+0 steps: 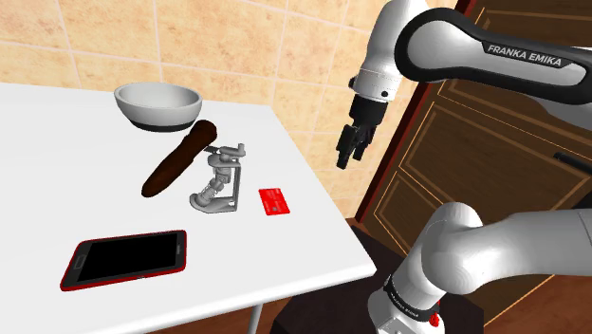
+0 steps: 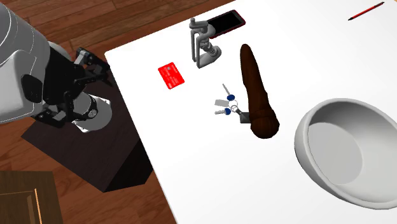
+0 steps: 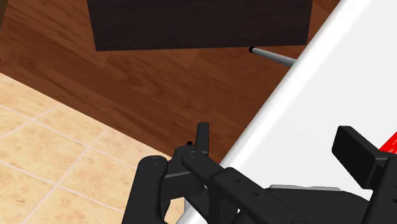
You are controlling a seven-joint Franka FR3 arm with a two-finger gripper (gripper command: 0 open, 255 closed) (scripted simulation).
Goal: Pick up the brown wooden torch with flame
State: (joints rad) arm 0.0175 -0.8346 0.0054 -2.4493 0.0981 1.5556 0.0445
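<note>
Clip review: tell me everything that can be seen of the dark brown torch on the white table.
The dark brown torch is a smooth tapered club, wood-coloured, with no flame visible. It lies flat on the white table, unheld. Its thick rounded end points toward the pale grey bowl without touching it; its narrow end points toward the red-edged black phone. A bunch of blue-headed keys appears to touch its side near the thick end.

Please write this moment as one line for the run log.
stage: before grasp | gripper: open, empty, in air off the table edge | torch: lying flat on table, untouched, near bowl
</note>
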